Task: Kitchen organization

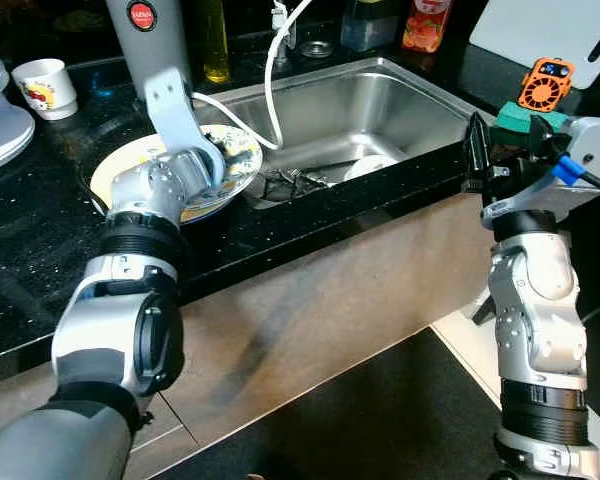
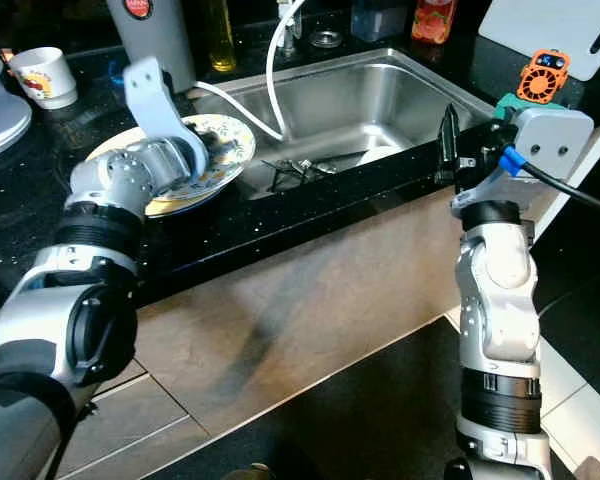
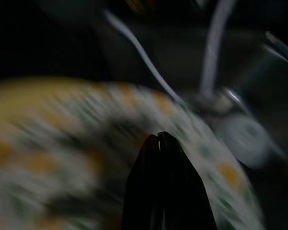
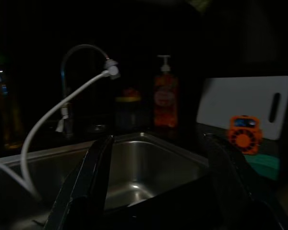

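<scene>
Left eye view: the left gripper (image 3: pixel 159 139), fingers pressed together, moves over the yellow-rimmed patterned plate (image 1: pixel 235 160) beside the steel sink (image 1: pixel 380 100). Best slide gently, keeping it flat. The right gripper (image 4: pixel 158 158) hovers, fingers apart.

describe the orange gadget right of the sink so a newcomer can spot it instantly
Start at the steel sink in the black counter and go to its right rim. There the small orange fan-like gadget leans against the white cutting board, just above a green sponge. It is the only bright orange item with a round black grille.
</scene>
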### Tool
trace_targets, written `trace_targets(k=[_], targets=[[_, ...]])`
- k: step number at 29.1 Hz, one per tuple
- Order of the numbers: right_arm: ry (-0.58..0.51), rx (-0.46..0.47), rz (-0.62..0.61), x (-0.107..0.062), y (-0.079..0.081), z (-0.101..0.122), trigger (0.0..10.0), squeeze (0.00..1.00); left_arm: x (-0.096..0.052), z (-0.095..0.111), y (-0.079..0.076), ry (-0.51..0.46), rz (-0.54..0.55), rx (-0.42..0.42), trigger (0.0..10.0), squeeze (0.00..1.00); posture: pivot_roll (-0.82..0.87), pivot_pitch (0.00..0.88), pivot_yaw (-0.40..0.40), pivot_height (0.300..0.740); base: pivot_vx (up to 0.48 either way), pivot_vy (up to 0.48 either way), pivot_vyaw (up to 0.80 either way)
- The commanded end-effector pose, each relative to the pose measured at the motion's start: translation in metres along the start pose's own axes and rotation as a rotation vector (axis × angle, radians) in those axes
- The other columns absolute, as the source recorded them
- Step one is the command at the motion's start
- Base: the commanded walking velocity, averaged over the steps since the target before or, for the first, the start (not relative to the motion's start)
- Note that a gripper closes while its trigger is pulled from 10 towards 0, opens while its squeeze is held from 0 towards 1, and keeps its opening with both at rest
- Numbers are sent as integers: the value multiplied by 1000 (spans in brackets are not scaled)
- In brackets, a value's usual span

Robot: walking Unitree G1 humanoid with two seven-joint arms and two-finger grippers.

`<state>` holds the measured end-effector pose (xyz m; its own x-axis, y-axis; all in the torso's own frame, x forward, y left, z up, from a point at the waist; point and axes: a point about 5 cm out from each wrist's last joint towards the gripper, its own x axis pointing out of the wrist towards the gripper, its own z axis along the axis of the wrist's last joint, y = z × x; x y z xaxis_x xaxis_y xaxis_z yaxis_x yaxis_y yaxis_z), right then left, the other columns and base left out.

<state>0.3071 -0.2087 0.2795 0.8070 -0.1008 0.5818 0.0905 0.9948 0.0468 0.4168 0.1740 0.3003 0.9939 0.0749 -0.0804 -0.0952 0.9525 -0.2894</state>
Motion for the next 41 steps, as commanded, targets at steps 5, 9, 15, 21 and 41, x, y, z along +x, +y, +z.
trace_targets(k=[5, 9, 15, 21, 41], targets=[[7, 14, 9, -1, 4, -2, 10000, 0, -6, 16, 50, -46, 191, 56, 10000, 0, 96, 95, 54, 740, 0, 0, 0], [7, 21, 14, 0, 6, -3, 10000, 0, -8, -4, 67, 33, 214, 25, 10000, 0, 132, 93, 61, 740, 0, 0, 0], [10, 30, 25, 1, 9, -3, 10000, 0, -12, -39, 67, 91, 276, 16, 10000, 0, 131, 95, 49, 740, 0, 0, 0], [9, 29, 33, 2, 9, -2, 10000, 0, -14, -62, 49, 154, 241, -40, 10000, 0, 130, 92, 42, 740, 0, 0, 0], [8, 19, 21, 1, 5, -1, 10000, 0, -9, -50, -13, 183, 0, -199, 10000, 0, 91, 104, 37, 740, 0, 0, 0]])
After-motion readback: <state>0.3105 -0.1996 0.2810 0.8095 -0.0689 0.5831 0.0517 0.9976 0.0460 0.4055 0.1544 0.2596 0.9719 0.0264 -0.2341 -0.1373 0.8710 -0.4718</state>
